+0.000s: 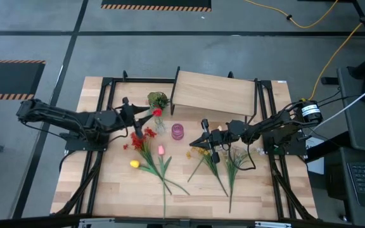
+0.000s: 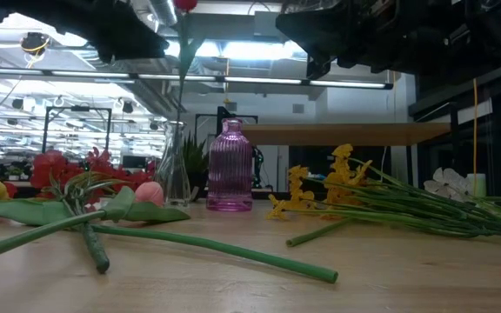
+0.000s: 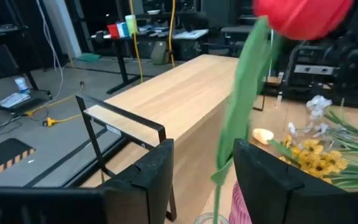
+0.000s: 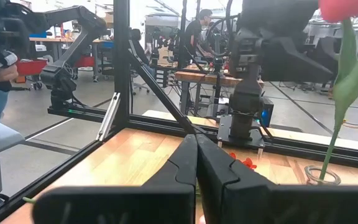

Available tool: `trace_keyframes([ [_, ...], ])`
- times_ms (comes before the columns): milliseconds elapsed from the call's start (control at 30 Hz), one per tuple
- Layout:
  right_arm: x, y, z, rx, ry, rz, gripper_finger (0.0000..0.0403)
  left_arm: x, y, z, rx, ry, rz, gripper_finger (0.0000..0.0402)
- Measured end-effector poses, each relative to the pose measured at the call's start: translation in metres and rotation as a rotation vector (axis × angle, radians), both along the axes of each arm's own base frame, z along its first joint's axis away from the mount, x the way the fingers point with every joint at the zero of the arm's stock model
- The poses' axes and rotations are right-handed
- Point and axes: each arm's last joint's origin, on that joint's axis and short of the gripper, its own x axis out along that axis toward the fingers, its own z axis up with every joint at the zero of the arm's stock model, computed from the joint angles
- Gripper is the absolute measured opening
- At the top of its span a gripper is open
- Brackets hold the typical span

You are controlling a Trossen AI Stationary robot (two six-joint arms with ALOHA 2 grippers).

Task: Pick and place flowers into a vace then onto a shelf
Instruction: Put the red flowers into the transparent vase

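A red flower [image 3: 303, 15] on a long green stem [image 3: 238, 106] stands upright in a clear glass vase [image 2: 177, 174], its lower end inside the vase. My left gripper [image 3: 201, 177] is open above the vase mouth, with the stem between its fingers, close to one finger. In the high view the left gripper [image 1: 143, 114] hovers beside the blossom [image 1: 157, 112]. My right gripper [image 1: 203, 137] is shut and hangs above the yellow flowers [image 1: 201, 152]. The other flowers [image 1: 146, 142] lie flat on the tabletop. The shelf [image 1: 214, 92] stands at the far side. My left gripper stands level around the red flower's stem [image 3: 229, 146], well below the blossom. The stem runs right beside one finger [image 3: 272, 180], and I cannot tell whether they touch. The flower stays upright in the clear vase.
A pink ribbed vase [image 1: 177, 131] stands right of the clear vase. A short all-green leafy bunch [image 1: 158, 99] sits behind them, near the shelf's left legs. White flowers [image 1: 239, 155] lie under the right arm. A black frame [image 1: 106, 88] borders the table. People stand in the room beyond.
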Motion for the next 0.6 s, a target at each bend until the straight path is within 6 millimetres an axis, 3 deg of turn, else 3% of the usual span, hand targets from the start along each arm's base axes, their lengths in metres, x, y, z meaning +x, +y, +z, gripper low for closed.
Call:
trace_keyframes([
  [300, 0.000, 0.000, 0.000, 0.000, 0.005, 0.000, 0.0006, -0.012, -0.008, 0.009, 0.046, -0.024, -0.065, 0.0160],
  [600, 0.000, -0.002, 0.000, -0.029, -0.003, -0.008, 0.0006, -0.017, -0.020, 0.004, 0.028, 0.018, -0.147, 0.0150],
])
